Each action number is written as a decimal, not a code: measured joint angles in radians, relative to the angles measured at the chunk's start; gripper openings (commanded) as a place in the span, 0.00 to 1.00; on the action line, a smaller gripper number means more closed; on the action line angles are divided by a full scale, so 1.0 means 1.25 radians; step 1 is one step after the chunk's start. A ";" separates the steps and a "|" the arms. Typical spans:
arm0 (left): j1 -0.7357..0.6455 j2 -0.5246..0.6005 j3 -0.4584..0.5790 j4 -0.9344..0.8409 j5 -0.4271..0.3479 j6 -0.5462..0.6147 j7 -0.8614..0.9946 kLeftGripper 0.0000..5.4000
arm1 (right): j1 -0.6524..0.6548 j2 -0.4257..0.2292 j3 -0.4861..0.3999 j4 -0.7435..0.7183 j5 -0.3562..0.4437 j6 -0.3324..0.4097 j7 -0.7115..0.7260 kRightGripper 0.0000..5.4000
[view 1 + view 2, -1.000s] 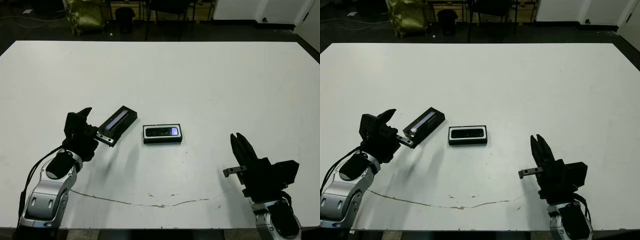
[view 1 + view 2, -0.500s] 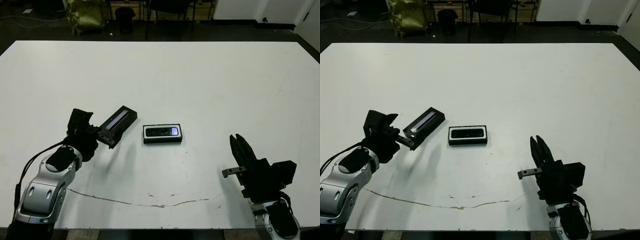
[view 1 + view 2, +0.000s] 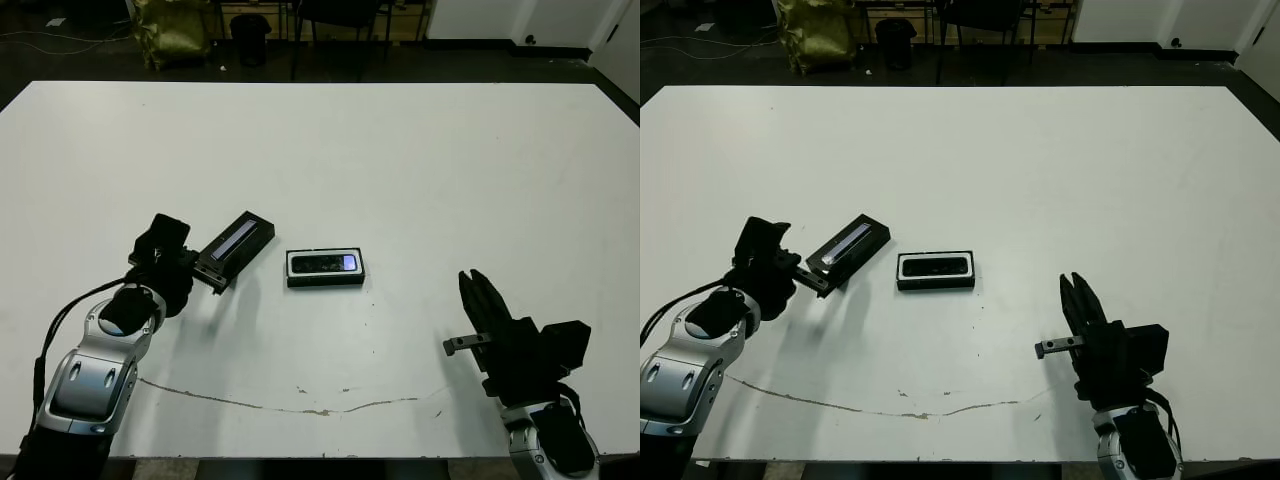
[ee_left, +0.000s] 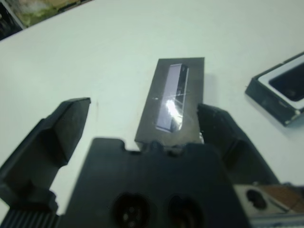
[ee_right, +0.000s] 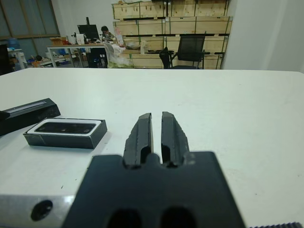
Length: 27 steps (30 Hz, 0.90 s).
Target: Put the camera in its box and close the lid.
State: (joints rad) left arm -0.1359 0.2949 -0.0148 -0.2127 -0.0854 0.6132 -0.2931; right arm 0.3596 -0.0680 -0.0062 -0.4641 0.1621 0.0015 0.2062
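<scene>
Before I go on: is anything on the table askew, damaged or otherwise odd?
The lid lies slantwise beside the box, not square to it, with the left gripper open around its near end. The camera already sits flat in the box. A thin brown crack-like line crosses the table's near edge. Nothing looks spilled or broken.

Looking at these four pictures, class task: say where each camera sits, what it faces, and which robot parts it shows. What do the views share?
Left eye view: on the head, looking down at the white table; both arms show.
Right eye view: beside it, same scene.
Left wrist view: behind the open left gripper, facing the lid.
Right wrist view: behind the shut right gripper, facing across the table, the box holding the camera off to the left.
Shared: all four views show lid and box.
</scene>
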 measured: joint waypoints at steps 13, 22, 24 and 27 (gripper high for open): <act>-0.037 -0.027 0.055 0.054 -0.141 0.101 -0.045 1.00 | 0.001 0.000 0.004 -0.001 0.001 0.000 0.000 0.00; -0.052 0.011 0.012 0.108 -0.104 0.062 -0.075 1.00 | 0.002 0.000 0.005 -0.006 0.011 0.007 0.001 0.00; -0.053 0.020 -0.001 0.120 -0.079 0.035 -0.074 1.00 | 0.003 0.000 0.005 -0.007 0.013 0.007 0.001 0.00; -0.053 0.030 -0.020 0.139 -0.047 -0.005 -0.074 1.00 | 0.004 0.000 0.008 -0.007 0.013 0.007 -0.001 0.00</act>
State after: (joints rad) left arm -0.2026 0.3321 -0.0393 -0.0384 -0.1438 0.6076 -0.3862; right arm 0.3646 -0.0678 0.0039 -0.4730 0.1784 0.0101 0.2055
